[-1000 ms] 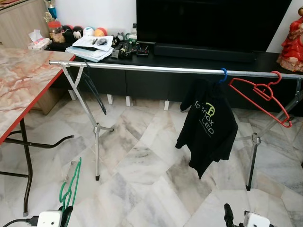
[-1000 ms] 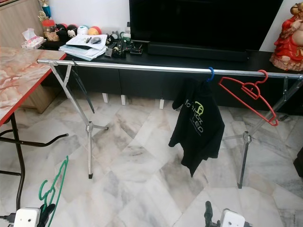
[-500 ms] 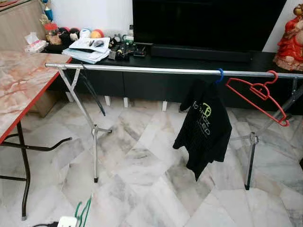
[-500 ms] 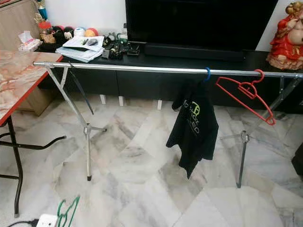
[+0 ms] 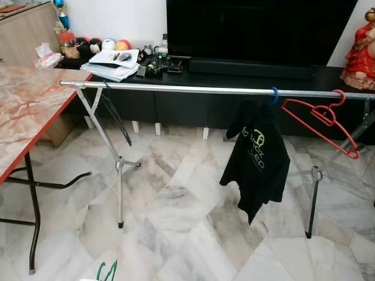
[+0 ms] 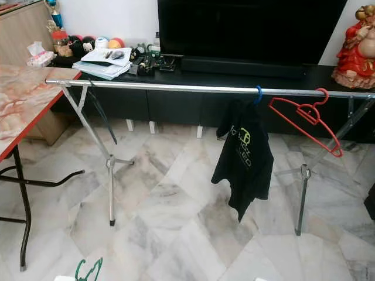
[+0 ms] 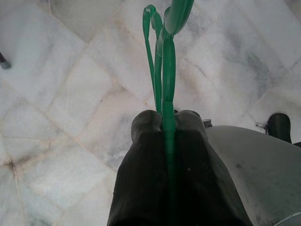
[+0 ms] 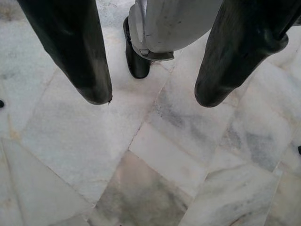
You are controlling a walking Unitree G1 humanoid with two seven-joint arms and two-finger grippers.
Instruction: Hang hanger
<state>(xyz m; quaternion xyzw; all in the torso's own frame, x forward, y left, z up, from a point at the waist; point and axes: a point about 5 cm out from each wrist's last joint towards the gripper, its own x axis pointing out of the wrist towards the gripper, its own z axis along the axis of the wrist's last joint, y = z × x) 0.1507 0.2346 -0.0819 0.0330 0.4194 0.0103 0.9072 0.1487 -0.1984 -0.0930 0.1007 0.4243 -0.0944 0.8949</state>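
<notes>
Green plastic hanger (image 7: 162, 70) is sitting pinched between the left gripper's (image 7: 168, 125) two black fingers, low over the marble floor (image 5: 176, 211). The right gripper (image 8: 153, 99) is hanging spread and empty. Farther off, a silver clothes rail (image 5: 187, 89) is carrying a black T-shirt (image 5: 258, 158) and a red hanger (image 5: 325, 120).

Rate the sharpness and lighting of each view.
Eye views: evenly lit and sharp, with soft sheen on the marble floor and the clothes rail. Left wrist view: the left hand and green hanger are slightly soft. Right wrist view: the right hand looms dark and blurred; the floor is crisp.
</notes>
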